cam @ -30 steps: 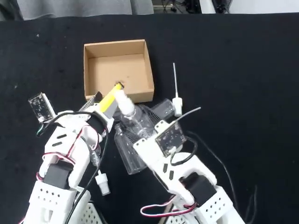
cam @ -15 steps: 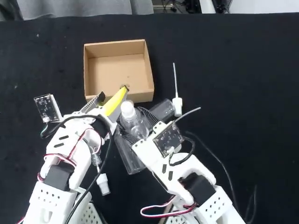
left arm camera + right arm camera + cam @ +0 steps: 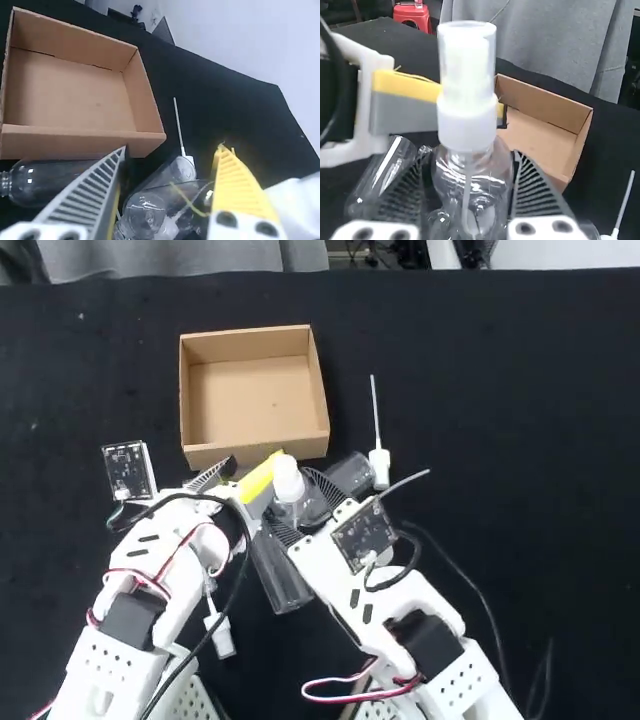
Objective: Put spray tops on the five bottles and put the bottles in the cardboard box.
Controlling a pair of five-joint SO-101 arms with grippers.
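Observation:
My right gripper [image 3: 292, 512] is shut on an upright clear bottle [image 3: 470, 187] with a white spray top [image 3: 466, 107] on its neck, just in front of the cardboard box [image 3: 255, 390]. The left gripper [image 3: 252, 464] stands open beside that top, its yellow finger [image 3: 262, 478] close to it and its grey finger [image 3: 92, 195] apart, nothing held. Clear bottles without tops lie on the table: one [image 3: 280, 575] between the arms, one [image 3: 347, 472] near the box's corner, one [image 3: 47, 172] along the box front. A loose spray top [image 3: 378, 455] with a long tube lies right of the box.
Another loose spray top [image 3: 220, 632] lies by the left arm's base among its cables. The box [image 3: 75, 95] is open upward with nothing inside. Black tabletop stretches free to the right and far side.
The left gripper stayed open and drew back toward its base while its wrist turned. The right gripper kept the bottle and stayed still.

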